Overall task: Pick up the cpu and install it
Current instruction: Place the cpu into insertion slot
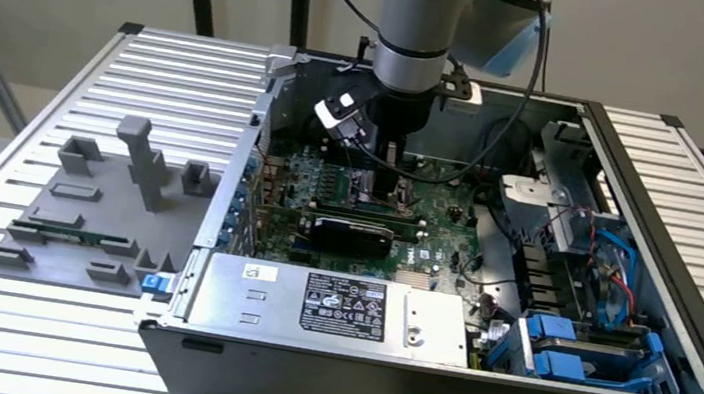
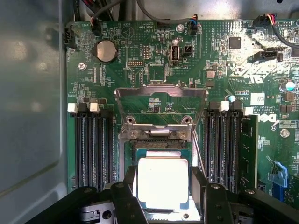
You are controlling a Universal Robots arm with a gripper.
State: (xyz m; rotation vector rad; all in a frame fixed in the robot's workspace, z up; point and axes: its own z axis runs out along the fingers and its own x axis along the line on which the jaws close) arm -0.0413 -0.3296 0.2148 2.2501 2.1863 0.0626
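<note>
Silvery cpu (image 2: 163, 179) sits between the claw's (image 2: 163, 189) fingers; they clamp its sides, above the socket (image 2: 161, 144).

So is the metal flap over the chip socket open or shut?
Open: the flap lies flipped back, leaving the cpu uncovered.

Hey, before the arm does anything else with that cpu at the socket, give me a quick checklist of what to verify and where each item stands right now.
1. Load plate swung up, off the socket: ok.
2. Gripper shut on the cpu, with a finger against each of two opposite sides: ok.
3. cpu square with the socket frame, not skewed: ok.
4. cpu fully seated in the socket rather than hovering over it: cannot tell.
5. Socket lever clear of the finger beside it: cannot tell.
</note>
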